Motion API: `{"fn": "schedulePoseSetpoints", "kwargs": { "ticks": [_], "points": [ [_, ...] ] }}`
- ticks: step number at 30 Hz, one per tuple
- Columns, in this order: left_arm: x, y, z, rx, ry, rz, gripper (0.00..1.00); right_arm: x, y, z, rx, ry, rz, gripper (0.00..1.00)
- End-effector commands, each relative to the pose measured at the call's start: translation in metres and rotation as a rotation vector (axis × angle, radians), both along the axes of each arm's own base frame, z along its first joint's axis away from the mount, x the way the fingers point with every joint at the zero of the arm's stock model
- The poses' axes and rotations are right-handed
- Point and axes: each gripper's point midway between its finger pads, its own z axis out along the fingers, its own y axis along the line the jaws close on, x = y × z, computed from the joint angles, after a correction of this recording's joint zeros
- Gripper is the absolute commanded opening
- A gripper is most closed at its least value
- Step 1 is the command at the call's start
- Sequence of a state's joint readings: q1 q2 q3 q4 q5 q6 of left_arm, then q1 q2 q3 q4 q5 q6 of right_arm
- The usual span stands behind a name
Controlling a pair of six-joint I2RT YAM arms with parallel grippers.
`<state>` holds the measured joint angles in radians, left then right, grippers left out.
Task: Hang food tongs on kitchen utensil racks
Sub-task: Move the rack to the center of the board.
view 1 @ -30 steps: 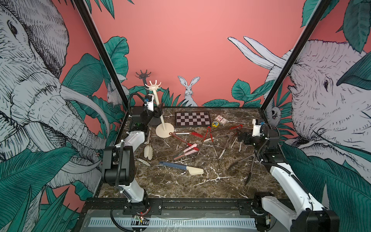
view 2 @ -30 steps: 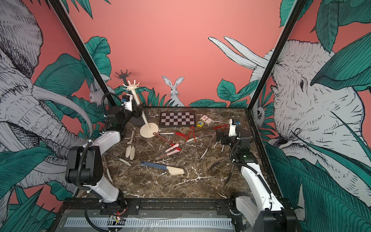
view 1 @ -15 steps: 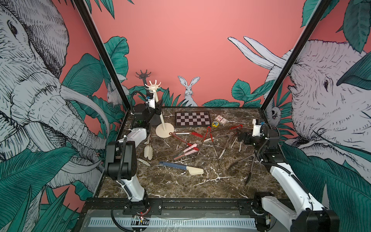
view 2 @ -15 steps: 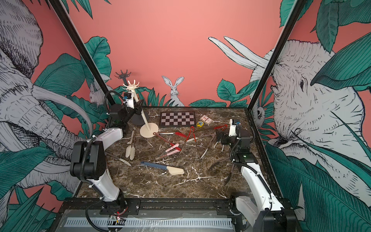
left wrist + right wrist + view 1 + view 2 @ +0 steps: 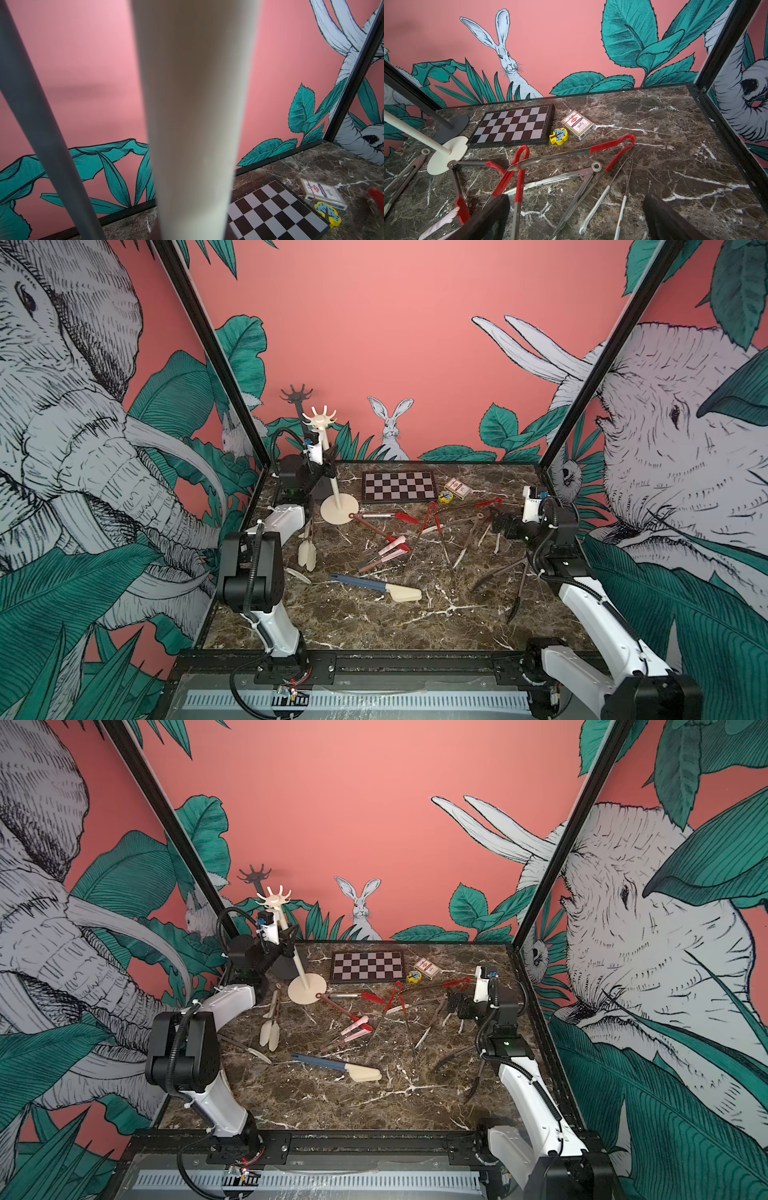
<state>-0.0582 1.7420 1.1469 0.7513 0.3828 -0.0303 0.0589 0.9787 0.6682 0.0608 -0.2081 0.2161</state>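
The cream-white utensil rack (image 5: 333, 481) stands at the back left on its round base (image 5: 446, 158). My left gripper (image 5: 329, 458) is shut on its pole, which fills the left wrist view (image 5: 193, 124). The dark grey rack (image 5: 296, 393) stands just behind it (image 5: 41, 124). No tongs hang on either crown. Several food tongs lie scattered on the marble: red-tipped ones (image 5: 386, 516), a red-handled pair (image 5: 519, 166), pink-tipped (image 5: 392, 541), cream (image 5: 307, 551), blue with cream tips (image 5: 374, 587) and black-tipped (image 5: 515, 593). My right gripper (image 5: 575, 218) hangs open over thin white-tipped tongs (image 5: 593, 205).
A checkered board (image 5: 399, 486) lies at the back centre, with a card box (image 5: 458, 488) and a small yellow piece (image 5: 445, 497) to its right. Black frame posts and printed walls close in both sides. The dark rack's base (image 5: 452, 128) sits beside the board.
My left gripper's jaws have closed in on the cream rack's pole and the left elbow has risen a little. The rack has shifted and tilted a little; the right arm has not moved.
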Motion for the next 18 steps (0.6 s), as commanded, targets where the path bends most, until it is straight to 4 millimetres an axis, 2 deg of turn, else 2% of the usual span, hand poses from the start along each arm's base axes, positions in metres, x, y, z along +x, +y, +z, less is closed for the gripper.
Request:
{"fn": "schedulePoseSetpoints", "kwargs": {
  "ticks": [1, 10, 14, 18],
  "points": [
    [-0.018, -0.004, 0.055, -0.019, -0.124, -0.042, 0.03, 0.0, -0.002, 0.016, -0.014, -0.047, -0.012, 0.99],
    [-0.049, -0.015, 0.078, -0.098, -0.1, -0.096, 0.0, 0.003, -0.002, 0.019, -0.015, -0.054, -0.01, 0.99],
    [-0.066, -0.029, 0.08, -0.129, -0.081, -0.127, 0.0, 0.005, 0.0, 0.02, -0.01, -0.058, -0.004, 0.99],
    [-0.083, -0.047, 0.074, -0.117, -0.064, -0.137, 0.0, 0.007, 0.002, 0.021, 0.003, -0.061, 0.006, 0.99]
  ]
}}
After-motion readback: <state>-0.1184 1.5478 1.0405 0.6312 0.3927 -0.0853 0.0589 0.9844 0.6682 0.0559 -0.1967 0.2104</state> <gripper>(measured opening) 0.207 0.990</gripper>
